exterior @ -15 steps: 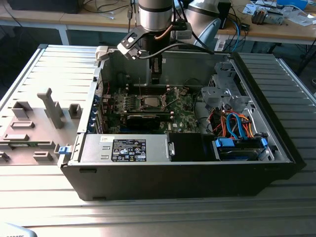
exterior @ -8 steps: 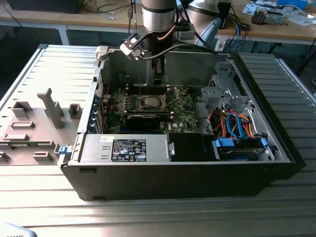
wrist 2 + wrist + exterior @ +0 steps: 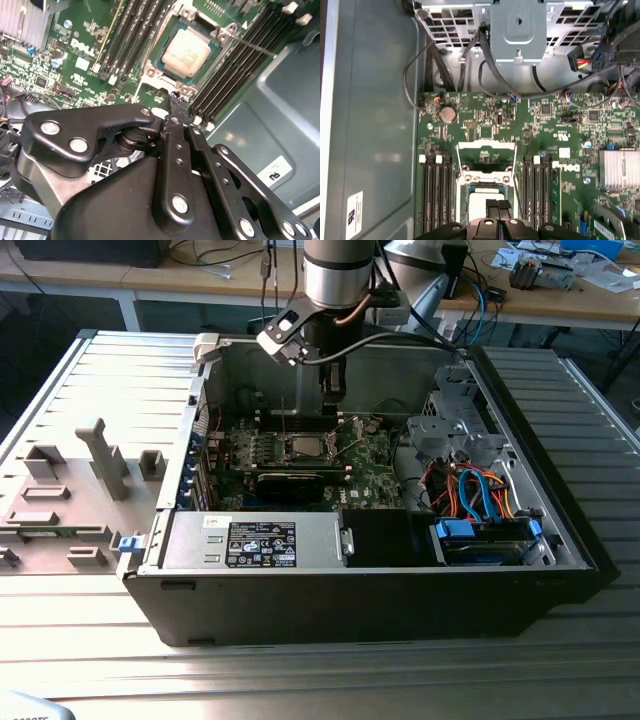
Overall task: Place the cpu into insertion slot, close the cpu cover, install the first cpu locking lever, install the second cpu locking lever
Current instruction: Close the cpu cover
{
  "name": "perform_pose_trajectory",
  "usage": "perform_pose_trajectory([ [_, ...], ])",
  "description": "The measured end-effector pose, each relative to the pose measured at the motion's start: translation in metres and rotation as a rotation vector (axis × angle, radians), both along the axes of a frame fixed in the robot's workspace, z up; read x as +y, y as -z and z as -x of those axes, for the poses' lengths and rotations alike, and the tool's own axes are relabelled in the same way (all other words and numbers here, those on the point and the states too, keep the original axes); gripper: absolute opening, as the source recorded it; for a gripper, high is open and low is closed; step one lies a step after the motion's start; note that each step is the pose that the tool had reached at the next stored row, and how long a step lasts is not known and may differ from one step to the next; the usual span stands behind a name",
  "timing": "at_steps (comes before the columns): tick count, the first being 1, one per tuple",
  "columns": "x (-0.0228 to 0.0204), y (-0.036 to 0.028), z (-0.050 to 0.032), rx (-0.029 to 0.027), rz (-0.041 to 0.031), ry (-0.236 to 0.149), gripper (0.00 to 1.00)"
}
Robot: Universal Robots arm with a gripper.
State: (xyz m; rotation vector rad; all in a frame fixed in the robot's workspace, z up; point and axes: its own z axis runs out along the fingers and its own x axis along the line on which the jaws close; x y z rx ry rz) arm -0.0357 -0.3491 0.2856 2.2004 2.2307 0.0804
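One gripper (image 3: 175, 99), jaws pinched shut on nothing, hovers close by the cpu (image 3: 186, 51) seated in the insertion slot (image 3: 160, 64); drifting sideways, its tips could scrape it.

The cpu (image 3: 186, 51) has a pale silver metal top, smooth and dull. The insertion slot (image 3: 151, 71) has a silvery metal rim. The cpu cover (image 3: 486, 146) is thin bare metal, a bit shiny. The motherboard (image 3: 90, 30) is green, smooth and glossy. Its memory slots (image 3: 135, 30) are black plastic. The heat sink (image 3: 619, 167) is ribbed silver metal. The coin battery (image 3: 448, 114) is bright, shiny metal. The gripper (image 3: 176, 100) is black metal with a soft shine and bright silver screw heads. The case (image 3: 375, 125) wall is smooth, matt grey metal with a white paper label (image 3: 354, 214). The cables (image 3: 429, 65) look like black rubbery plastic. The worktop (image 3: 300, 680) is ribbed, silvery metal.
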Motion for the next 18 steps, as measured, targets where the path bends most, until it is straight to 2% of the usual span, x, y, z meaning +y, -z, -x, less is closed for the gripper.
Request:
perform_pose_trajectory([
  [6, -0.0003, 0.0016, -0.0166, 0.0070, -0.0001, 0.000, 0.11],
  [11, -0.0003, 0.0042, -0.0268, 0.0110, 0.0000, 0.000, 0.11],
  [13, -0.0003, 0.0144, -0.0450, 0.0167, 0.0000, -0.003, 0.11],
  [14, 0.0004, 0.0174, -0.0540, 0.0195, 0.0002, -0.004, 0.11],
  [18, 0.0035, 0.0203, -0.0627, 0.0210, 0.0000, -0.010, 0.11],
])
